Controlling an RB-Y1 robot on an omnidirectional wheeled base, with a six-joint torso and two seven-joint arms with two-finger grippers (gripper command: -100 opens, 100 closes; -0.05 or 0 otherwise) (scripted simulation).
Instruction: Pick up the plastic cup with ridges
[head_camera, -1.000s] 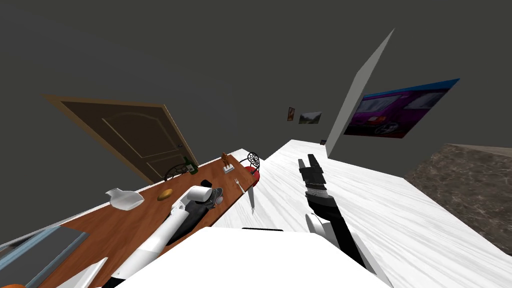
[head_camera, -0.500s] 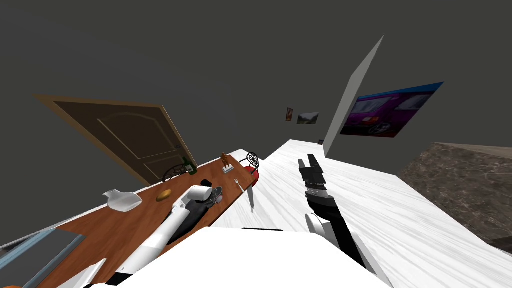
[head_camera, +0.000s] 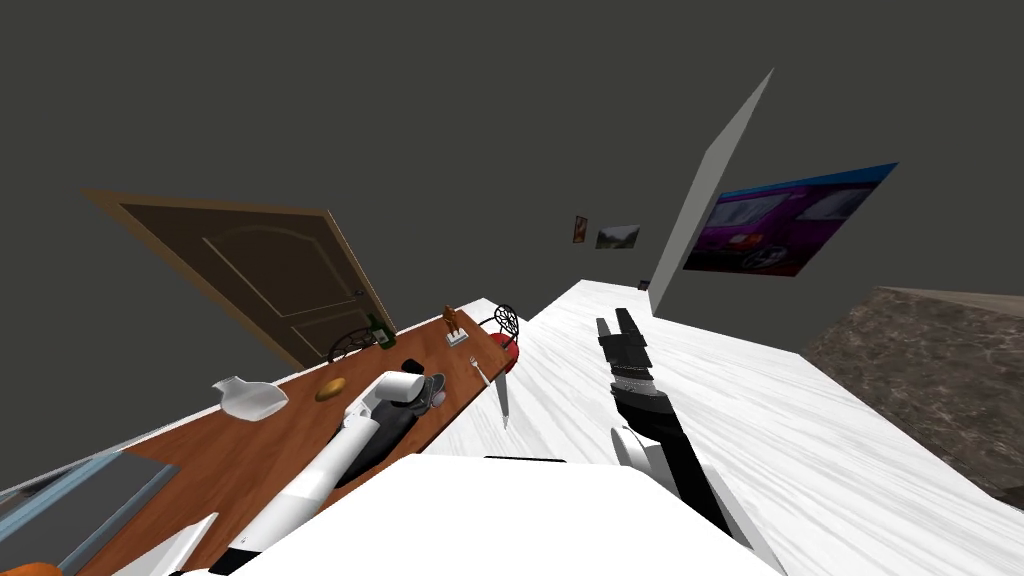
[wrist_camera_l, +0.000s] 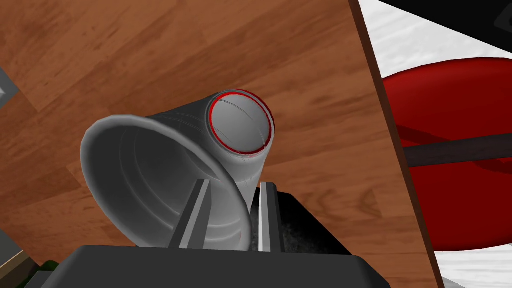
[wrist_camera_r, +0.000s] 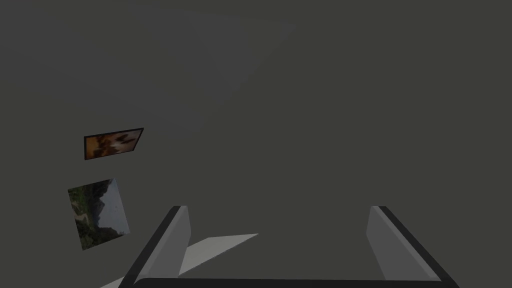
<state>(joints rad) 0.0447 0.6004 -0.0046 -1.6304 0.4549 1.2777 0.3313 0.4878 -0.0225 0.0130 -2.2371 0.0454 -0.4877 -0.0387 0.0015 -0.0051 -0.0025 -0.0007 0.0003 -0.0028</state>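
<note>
Only my head view wobbled this last second: left gripper stays pinched on the wall of the grey, ridged cup over the brown wooden surface, right gripper idles wide open, so lifting's next I guess.

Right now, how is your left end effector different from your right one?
The left end effector has its fingers close together, pinching the wall of the grey cup; the right end effector has fingers wide apart, holding nothing. The left is above the brown table; the right is held out above the white floor. Both have two thin grey fingers on a dark body.
</note>
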